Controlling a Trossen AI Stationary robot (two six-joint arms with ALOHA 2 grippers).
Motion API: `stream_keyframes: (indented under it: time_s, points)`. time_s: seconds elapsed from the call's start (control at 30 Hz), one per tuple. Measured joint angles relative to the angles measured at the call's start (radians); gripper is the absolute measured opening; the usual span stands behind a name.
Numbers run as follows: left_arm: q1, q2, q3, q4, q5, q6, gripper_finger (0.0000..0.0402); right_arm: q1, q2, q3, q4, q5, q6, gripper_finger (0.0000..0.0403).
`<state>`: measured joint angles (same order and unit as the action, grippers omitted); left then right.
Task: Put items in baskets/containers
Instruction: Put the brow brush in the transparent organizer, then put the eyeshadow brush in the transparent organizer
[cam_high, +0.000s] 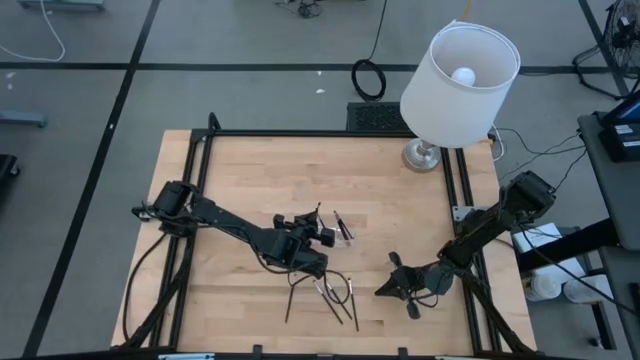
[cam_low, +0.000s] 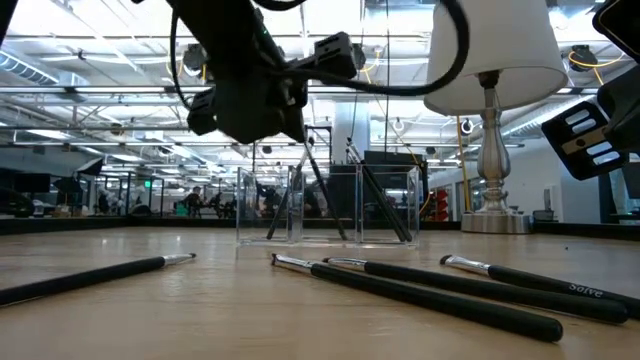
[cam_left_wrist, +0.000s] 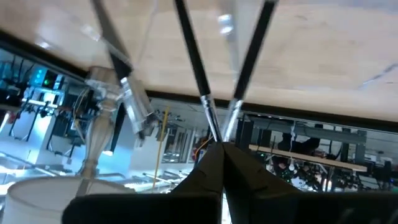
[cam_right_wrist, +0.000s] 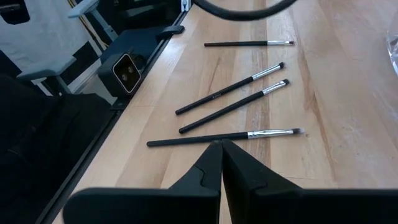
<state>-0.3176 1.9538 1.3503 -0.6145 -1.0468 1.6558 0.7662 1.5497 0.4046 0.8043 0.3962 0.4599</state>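
Observation:
My left gripper (cam_high: 325, 237) (cam_left_wrist: 222, 146) hangs over the clear plastic tray (cam_high: 343, 228) (cam_low: 330, 205) in the middle of the table, shut on a stick. A few dark sticks (cam_low: 385, 205) lean inside the tray, silvery ends up. Several more sticks (cam_high: 335, 292) (cam_right_wrist: 230, 106) lie flat on the wood nearer the near edge. My right gripper (cam_high: 385, 290) (cam_right_wrist: 221, 144) is shut and hovers just right of those loose sticks, touching nothing. My left gripper pinches a stick at its silvery brush end (cam_left_wrist: 211, 124) between its shut fingertips. The dark handle (cam_left_wrist: 189, 50) runs from the fingers toward the tray and table. A second stick's silvery end (cam_left_wrist: 233, 115) meets the same fingertips; whether it is held too, I cannot tell.
A white-shaded lamp (cam_high: 455, 75) (cam_low: 490, 60) stands on a metal base (cam_high: 422, 155) at the far right corner. A black frame (cam_high: 205, 150) runs along the table's edges. Bare wood (cam_high: 260, 170) lies on the far left half.

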Motion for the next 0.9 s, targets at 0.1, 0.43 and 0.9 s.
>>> stream_keyframes:
  time_s: [0.1, 0.43, 0.9]
  points:
    - [-0.002, 0.0, 0.026, 0.001, 0.001, 0.001, 0.0016, 0.0, 0.0, 0.0, 0.0, -0.001, 0.0, 0.0]
    - [-0.035, 0.0, 0.112, 0.018, 0.034, -0.059, 0.0093, 0.001, 0.0, 0.0, 0.0, -0.004, -0.007, 0.0]
    - [-0.12, -0.118, 0.12, -0.18, -0.299, -0.776, 0.0115, 0.003, 0.0, 0.0, -0.001, -0.005, -0.039, 0.0]
